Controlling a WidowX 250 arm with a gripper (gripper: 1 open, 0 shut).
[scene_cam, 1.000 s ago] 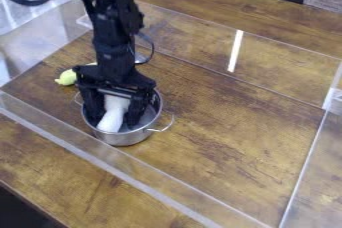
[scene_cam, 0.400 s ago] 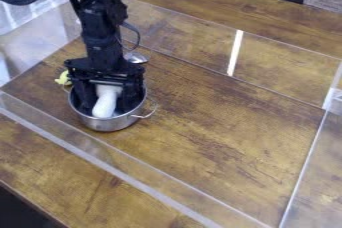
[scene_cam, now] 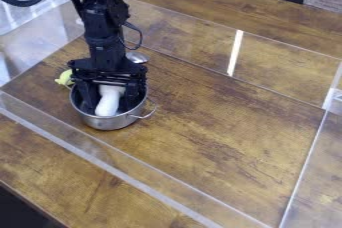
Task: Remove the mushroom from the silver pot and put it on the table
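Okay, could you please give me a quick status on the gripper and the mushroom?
Gripper open, down at the pot's mouth. Mushroom inside the pot, not out yet. Pot's walls surround it.

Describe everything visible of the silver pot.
The silver pot is small and round, with shiny, steel-looking walls and a thin wire loop handle at its right. It stands upright on the wood tabletop, left of centre in view. The white mushroom stem sits inside; the dark end effector reaches over the rim, hiding the far side.
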